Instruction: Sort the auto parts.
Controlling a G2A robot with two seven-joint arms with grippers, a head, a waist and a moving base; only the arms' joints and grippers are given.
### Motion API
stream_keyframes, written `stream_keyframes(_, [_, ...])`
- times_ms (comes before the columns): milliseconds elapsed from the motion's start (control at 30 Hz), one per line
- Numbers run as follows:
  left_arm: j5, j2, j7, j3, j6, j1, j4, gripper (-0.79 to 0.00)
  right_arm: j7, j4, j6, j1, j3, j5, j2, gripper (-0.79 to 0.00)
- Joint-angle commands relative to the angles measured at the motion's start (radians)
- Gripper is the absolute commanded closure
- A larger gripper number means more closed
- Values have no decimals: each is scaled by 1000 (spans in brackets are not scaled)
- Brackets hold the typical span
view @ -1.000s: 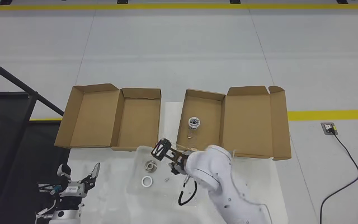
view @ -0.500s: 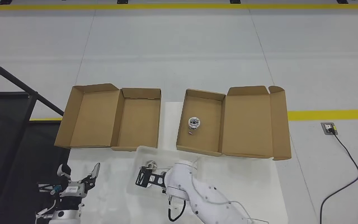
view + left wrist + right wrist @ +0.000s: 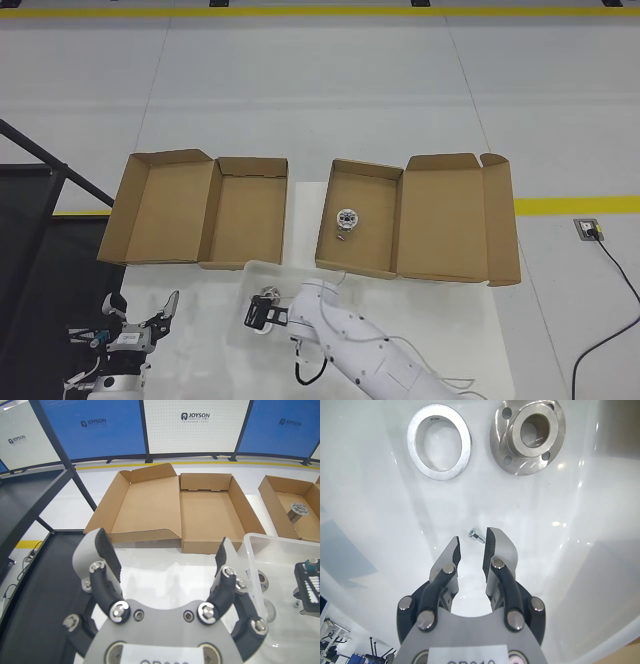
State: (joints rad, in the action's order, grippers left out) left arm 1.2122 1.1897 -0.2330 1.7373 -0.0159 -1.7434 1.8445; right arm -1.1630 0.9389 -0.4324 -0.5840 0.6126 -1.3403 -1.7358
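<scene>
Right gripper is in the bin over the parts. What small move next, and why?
Probably lower slightly and close on the small bolt: the right gripper is open, and the bolt lies on the bin floor just at its tips.

Top view slanting down on the table (image 3: 200, 290); wrist views low and close; clear bin (image 3: 240, 300) common to all.

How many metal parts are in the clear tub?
3: a ring, a flange beside it, a small bolt at the tips of the right pincer. The arm may hide more.
</scene>
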Motion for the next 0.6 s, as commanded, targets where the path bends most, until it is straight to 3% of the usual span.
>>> stream_keyframes(0, [0,0,0,0,0,0,0,-785,6,-23,3,10,-8,0,-7,-231])
stream_keyframes(433, [0,0,0,0,0,0,0,-785,47,-147,26,58,-49,-11,-55,-188])
stream_keyframes(567, [0,0,0,0,0,0,0,-785,60,-174,29,68,-50,-8,-64,0])
